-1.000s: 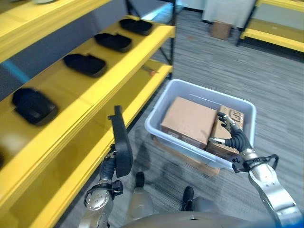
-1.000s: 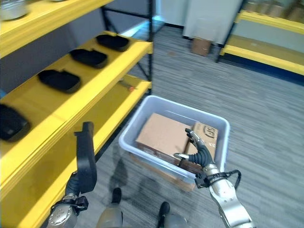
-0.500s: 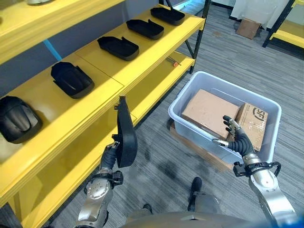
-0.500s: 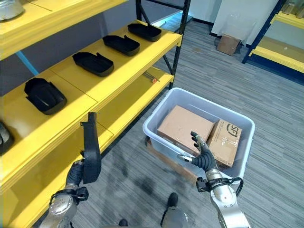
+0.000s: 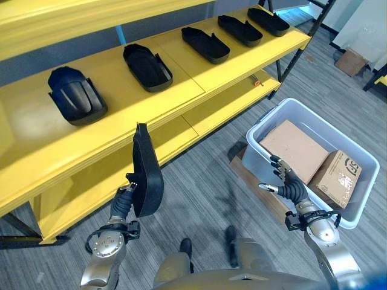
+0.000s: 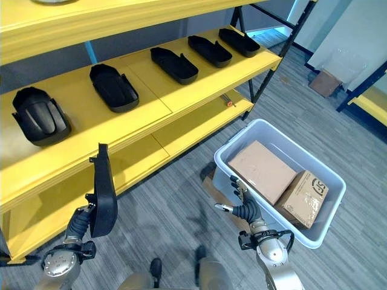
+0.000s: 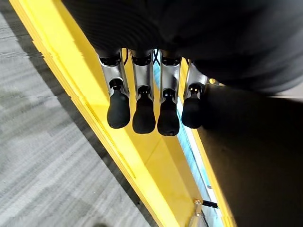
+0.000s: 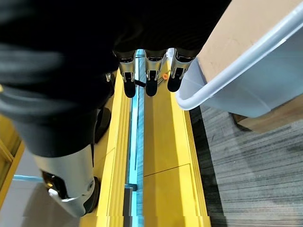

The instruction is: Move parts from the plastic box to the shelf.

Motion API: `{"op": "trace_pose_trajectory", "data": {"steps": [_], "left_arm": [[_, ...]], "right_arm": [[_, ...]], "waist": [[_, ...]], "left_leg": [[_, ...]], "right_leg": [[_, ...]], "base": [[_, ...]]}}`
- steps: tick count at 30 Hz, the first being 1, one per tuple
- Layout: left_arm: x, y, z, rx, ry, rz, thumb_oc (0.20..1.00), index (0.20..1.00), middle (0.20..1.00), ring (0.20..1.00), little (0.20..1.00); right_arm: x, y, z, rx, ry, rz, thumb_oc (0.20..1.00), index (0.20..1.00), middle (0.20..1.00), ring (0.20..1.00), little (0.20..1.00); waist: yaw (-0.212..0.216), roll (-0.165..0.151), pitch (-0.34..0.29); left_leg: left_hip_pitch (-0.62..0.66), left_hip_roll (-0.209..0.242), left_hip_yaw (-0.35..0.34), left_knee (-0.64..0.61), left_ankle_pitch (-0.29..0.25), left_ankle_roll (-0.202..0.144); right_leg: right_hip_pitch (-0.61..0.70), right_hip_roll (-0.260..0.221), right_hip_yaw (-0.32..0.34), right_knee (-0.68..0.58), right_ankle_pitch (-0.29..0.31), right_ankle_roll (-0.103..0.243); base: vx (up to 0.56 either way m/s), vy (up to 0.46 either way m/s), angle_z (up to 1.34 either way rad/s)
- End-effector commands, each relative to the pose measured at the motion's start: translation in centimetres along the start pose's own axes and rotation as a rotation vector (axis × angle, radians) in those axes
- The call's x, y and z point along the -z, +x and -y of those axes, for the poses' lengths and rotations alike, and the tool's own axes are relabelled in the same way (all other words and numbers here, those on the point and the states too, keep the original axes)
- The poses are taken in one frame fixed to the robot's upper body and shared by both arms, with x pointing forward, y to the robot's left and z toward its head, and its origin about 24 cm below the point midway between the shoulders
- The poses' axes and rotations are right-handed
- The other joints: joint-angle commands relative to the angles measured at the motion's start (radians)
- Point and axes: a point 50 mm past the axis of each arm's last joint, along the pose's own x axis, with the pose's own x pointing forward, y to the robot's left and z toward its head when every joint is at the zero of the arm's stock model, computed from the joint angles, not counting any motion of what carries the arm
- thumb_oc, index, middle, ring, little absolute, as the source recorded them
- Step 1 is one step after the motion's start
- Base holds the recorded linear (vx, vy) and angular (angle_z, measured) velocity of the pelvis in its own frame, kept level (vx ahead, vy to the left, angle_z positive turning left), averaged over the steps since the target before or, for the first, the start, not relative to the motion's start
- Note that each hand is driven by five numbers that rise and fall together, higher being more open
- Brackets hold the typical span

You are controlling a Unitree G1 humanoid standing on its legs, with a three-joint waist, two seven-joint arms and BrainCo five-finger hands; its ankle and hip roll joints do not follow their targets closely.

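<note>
Left hand: your left hand (image 5: 124, 198) is low in the left eye view, in front of the yellow shelf (image 5: 199, 90), with its fingers curled round the lower end of a black part (image 5: 145, 173)
Held part: you carry it upright, narrow end up, out in front of the shelf's middle board and clear of it; in the left wrist view the dark-tipped fingers (image 7: 143, 113) lie side by side beside its dark surface
Right hand: your right hand (image 5: 285, 184) is raised just at the near wall of the plastic box (image 5: 266, 124), fingers spread and relaxed, holding nothing; the right wrist view shows the straight fingertips (image 8: 150, 87) next to the box's pale rim
Plastic box: it sits on the grey floor to your right, off the end of the shelf, resting on a flat brown board
In the box: you can see two cardboard boxes, a larger one (image 5: 295, 148) and a smaller one (image 5: 337, 177) side by side, touching
On the shelf: five black parts lie in a row along the middle board, well apart from one another; the nearest (image 5: 76, 95) sits at the left and the farthest (image 5: 266, 20) at the shelf's far end
Lower board: a small orange item (image 5: 258, 83) lies near its far end
</note>
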Motion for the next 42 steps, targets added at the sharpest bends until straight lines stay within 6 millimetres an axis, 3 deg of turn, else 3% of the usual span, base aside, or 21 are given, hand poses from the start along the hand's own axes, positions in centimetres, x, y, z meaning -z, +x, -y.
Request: {"op": "trace_pose_trajectory", "data": {"steps": [1,3,11,13,15,16,17,19,22,24,25,26,27,28,31,36,42], "left_arm": [[-3.7,-0.2,0.7,0.056,0.006,0.203,0.2,0.2,0.2,0.2,0.2],[-3.6,-0.2,1.1,0.067,-0.005,0.2,0.2,0.2,0.2,0.2,0.2],[-3.4,-0.6,1.8,0.085,-0.047,0.197,0.2,0.2,0.2,0.2,0.2],[-3.4,-0.7,1.7,0.083,-0.055,0.197,0.2,0.2,0.2,0.2,0.2],[-3.6,-0.6,1.9,0.089,-0.064,0.207,0.2,0.2,0.2,0.2,0.2],[-3.8,-0.4,2.2,0.103,-0.074,0.209,0.2,0.2,0.2,0.2,0.2],[-4.0,-0.2,2.3,0.108,-0.079,0.217,0.2,0.2,0.2,0.2,0.2],[-4.2,-0.1,2.2,0.102,-0.083,0.224,0.2,0.2,0.2,0.2,0.2],[-3.7,-0.5,1.9,0.069,-0.097,0.206,0.2,0.2,0.2,0.2,0.2],[-3.8,-0.3,2.0,0.056,-0.11,0.204,0.2,0.2,0.2,0.2,0.2],[-4.0,0.0,2.3,0.057,-0.128,0.206,0.2,0.2,0.2,0.2,0.2],[-4.3,0.6,2.5,0.067,-0.113,0.215,0.2,0.2,0.2,0.2,0.2],[-4.3,0.6,2.5,0.067,-0.114,0.215,0.2,0.2,0.2,0.2,0.2],[-4.4,0.6,2.6,0.066,-0.118,0.223,0.2,0.2,0.2,0.2,0.2],[-4.5,0.6,2.2,0.054,-0.106,0.228,0.2,0.2,0.2,0.2,0.2],[-4.3,0.2,1.0,0.019,-0.068,0.229,0.2,0.2,0.2,0.2,0.2],[-4.4,0.2,-0.1,-0.028,-0.06,0.228,0.2,0.2,0.2,0.2,0.2]], "right_arm": [[-2.3,0.5,1.1,-0.008,-0.021,0.122,1.0,1.0,1.0,1.0,1.0],[-2.3,0.2,1.1,-0.011,-0.022,0.121,1.0,1.0,1.0,1.0,1.0],[-2.3,-0.3,1.4,-0.009,-0.029,0.115,1.0,1.0,1.0,1.0,1.0],[-2.3,-0.3,1.6,-0.009,-0.032,0.115,1.0,1.0,1.0,1.0,1.0],[-2.5,-0.3,2.0,-0.005,-0.045,0.12,1.0,1.0,1.0,1.0,1.0],[-2.6,-0.4,2.4,-0.002,-0.067,0.121,1.0,1.0,1.0,1.0,1.0],[-2.8,-0.2,2.6,0.003,-0.078,0.127,1.0,1.0,1.0,1.0,1.0],[-3.0,0.1,2.7,0.01,-0.086,0.133,1.0,1.0,1.0,1.0,1.0],[-2.7,-0.2,2.7,0.017,-0.074,0.122,1.0,1.0,1.0,1.0,1.0],[-2.6,-0.1,2.9,0.038,-0.076,0.115,1.0,1.0,1.0,1.0,1.0],[-2.4,-0.1,3.4,0.081,-0.082,0.11,1.0,1.0,1.0,1.0,1.0],[-2.3,-0.2,4.0,0.127,-0.095,0.107,1.0,1.0,1.0,1.0,1.0],[-2.3,-0.2,4.0,0.127,-0.095,0.107,1.0,1.0,1.0,1.0,1.0],[-2.1,-0.4,4.1,0.147,-0.093,0.101,1.0,1.0,1.0,1.0,1.0],[-1.6,-0.4,3.9,0.155,-0.078,0.084,1.0,1.0,1.0,1.0,1.0],[-1.3,-0.6,3.1,0.126,-0.052,0.068,1.0,1.0,1.0,1.0,1.0],[-1.7,-0.1,2.3,0.079,-0.059,0.085,1.0,1.0,1.0,1.0,1.0]], "waist": [[-0.024,0.018,-0.012],[-0.029,0.016,-0.013],[-0.02,0.041,-0.041],[-0.018,0.043,-0.04],[-0.013,0.041,-0.018],[-0.009,0.038,0.012],[-0.014,0.035,0.024],[-0.017,0.028,0.029],[-0.018,0.02,0.009],[-0.026,0.035,0.003],[-0.038,0.056,0.003],[-0.051,0.086,0.007],[-0.051,0.086,0.007],[-0.051,0.119,0.009],[-0.04,0.126,0.01],[-0.006,0.096,0.021],[0.042,0.034,0.02]], "left_leg": [[0.045,-0.044,-0.007,-0.097,0.029,-0.023],[0.046,-0.055,-0.014,-0.094,0.03,-0.023],[0.07,-0.053,0.0,-0.088,0.014,-0.028],[0.064,-0.054,0.002,-0.041,-0.005,-0.033],[0.012,-0.069,0.005,0.082,-0.041,-0.049],[-0.039,-0.081,0.027,0.201,-0.056,-0.082],[-0.062,-0.059,0.055,0.25,-0.065,-0.093],[-0.059,0.013,0.103,0.266,-0.097,-0.084],[-0.03,0.143,0.11,0.2,-0.046,-0.087],[-0.013,0.248,0.128,0.101,0.047,-0.114],[-0.02,0.341,0.164,-0.001,0.161,-0.156],[-0.026,0.38,0.223,-0.079,0.24,-0.199],[-0.025,0.38,0.223,-0.081,0.241,-0.199],[-0.008,0.373,0.208,-0.1,0.216,-0.219],[-0.014,0.346,0.209,-0.094,0.2,-0.219],[-0.038,0.286,0.2,-0.054,0.153,-0.196],[-0.143,0.198,0.162,0.052,0.073,-0.158]], "right_leg": [[0.073,0.091,0.054,-0.116,-0.025,-0.006],[0.089,0.1,0.103,-0.141,-0.014,-0.014],[0.161,0.082,0.072,-0.19,-0.018,-0.021],[0.172,0.073,0.063,-0.198,-0.02,-0.026],[0.173,0.059,0.047,-0.197,-0.021,-0.029],[0.174,0.036,0.028,-0.186,-0.024,-0.035],[0.168,0.022,0.015,-0.178,-0.024,-0.035],[0.163,-0.002,0.001,-0.17,-0.024,-0.033],[0.16,-0.025,-0.011,-0.159,-0.041,-0.029],[0.142,-0.037,-0.041,-0.126,-0.07,-0.026],[0.118,-0.054,-0.078,-0.07,-0.106,-0.026],[0.116,-0.064,-0.121,-0.034,-0.13,-0.019],[0.116,-0.064,-0.121,-0.033,-0.13,-0.019],[0.128,-0.08,-0.127,-0.012,-0.142,-0.001],[0.151,-0.112,-0.146,-0.031,-0.129,0.011],[0.208,-0.162,-0.157,-0.092,-0.101,0.041],[0.257,-0.235,-0.216,-0.192,-0.038,0.088]], "base": [[0.05,0.031,0.04],[0.04,0.021,0.16],[0.05,-0.041,0.07],[0.01,-0.047,0.08],[-0.09,-0.066,0.15],[-0.17,-0.037,0.4],[-0.17,-0.009,0.62],[-0.07,0.015,0.93],[0.01,0.033,0.48],[0.0,0.117,0.29],[0.03,0.23,0.56],[0.03,0.194,0.89],[0.1,0.348,1.49],[0.11,0.319,1.28],[0.13,0.277,0.11],[0.12,0.177,0.38],[0.11,0.19,0.38]]}}
